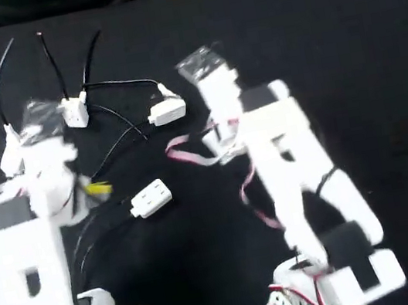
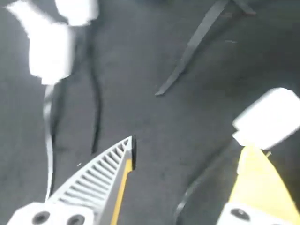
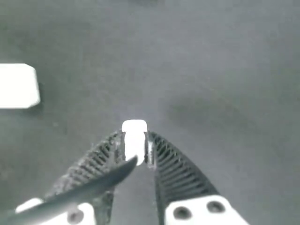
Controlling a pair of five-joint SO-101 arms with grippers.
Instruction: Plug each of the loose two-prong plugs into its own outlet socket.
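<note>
Black cloth (image 1: 382,91) covers the table, and three white outlet blocks lie on it between the two arms: a left block (image 1: 74,111), a right block (image 1: 167,111) and a near block (image 1: 151,198), with black cables (image 1: 52,64) trailing around them. The high view gives this layout but blurs both arm tips. It places the right gripper (image 1: 203,62) right of and a little nearer than the right block, and the left gripper (image 1: 34,120) nearer than the left block. The right wrist view shows what the high view cannot: the right gripper (image 3: 134,140) is clamped on a small white plug (image 3: 134,130). The plug's long axis runs along the fingers, and its rounded end pokes out past the tips, pointing away from the wrist, over bare cloth. A white slab (image 3: 16,86) lies off to one side. The left wrist view shows the left gripper (image 2: 187,145) spread wide and empty, one finger ribbed white (image 2: 105,173) and the other yellow (image 2: 258,187). A white lump (image 2: 269,117) lies just beyond the yellow finger. The near block's long axis runs left to right, its right end tilted slightly far. Its cable leaves the left end, and slots show on its top face. The right block also lies roughly left to right. Whether any socket holds a plug cannot be told.
</note>
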